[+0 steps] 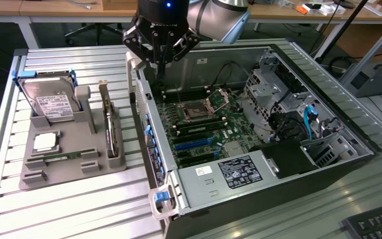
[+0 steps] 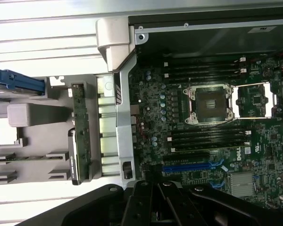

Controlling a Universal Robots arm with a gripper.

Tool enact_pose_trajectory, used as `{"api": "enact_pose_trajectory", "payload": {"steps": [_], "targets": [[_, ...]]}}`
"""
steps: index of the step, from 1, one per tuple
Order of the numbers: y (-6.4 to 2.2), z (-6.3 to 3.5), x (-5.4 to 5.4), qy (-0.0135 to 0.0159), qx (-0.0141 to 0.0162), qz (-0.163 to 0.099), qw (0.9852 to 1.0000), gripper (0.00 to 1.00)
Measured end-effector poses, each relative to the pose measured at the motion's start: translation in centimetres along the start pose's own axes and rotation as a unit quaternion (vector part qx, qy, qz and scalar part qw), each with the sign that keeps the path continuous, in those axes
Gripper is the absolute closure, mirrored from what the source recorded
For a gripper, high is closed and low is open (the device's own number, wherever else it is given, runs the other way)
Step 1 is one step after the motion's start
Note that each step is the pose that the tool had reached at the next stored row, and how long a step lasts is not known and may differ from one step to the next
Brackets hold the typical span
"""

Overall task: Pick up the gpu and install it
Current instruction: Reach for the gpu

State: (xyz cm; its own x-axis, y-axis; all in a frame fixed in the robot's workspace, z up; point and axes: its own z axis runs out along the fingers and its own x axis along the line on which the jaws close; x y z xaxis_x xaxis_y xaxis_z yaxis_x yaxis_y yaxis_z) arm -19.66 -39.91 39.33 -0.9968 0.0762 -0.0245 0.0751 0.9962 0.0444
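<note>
The gpu [image 1: 110,127] stands on edge in a slot of the grey holder tray [image 1: 78,172], on the exterior view's left of the open computer case [image 1: 257,174]. From the wrist it appears as a thin green strip [image 2: 80,136] beside the case's wall. My gripper [image 1: 159,62] hangs above the case, just inside its wall on the tray side, up and to the exterior view's right of the gpu, apart from it. Its fingers are shut with nothing between them. The black gripper [image 2: 153,207] sits over the motherboard [image 2: 151,108], near the blue expansion slot [image 2: 188,166].
A silver hard drive [image 1: 48,99], a processor chip [image 1: 45,142] and a narrow RAM stick [image 1: 61,158] also sit in the holder tray. The case's raised side wall [image 1: 144,129] stands between tray and motherboard [image 1: 198,124]. A keyboard [image 1: 377,224] lies at the front right.
</note>
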Motion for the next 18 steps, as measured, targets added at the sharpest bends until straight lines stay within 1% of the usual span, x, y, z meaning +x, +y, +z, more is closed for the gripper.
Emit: {"api": "enact_pose_trajectory", "payload": {"steps": [18], "targets": [[-0.04, -0.01, 0.44, 0.0000, 0.0000, 0.000, 1.0000, 0.89]]}}
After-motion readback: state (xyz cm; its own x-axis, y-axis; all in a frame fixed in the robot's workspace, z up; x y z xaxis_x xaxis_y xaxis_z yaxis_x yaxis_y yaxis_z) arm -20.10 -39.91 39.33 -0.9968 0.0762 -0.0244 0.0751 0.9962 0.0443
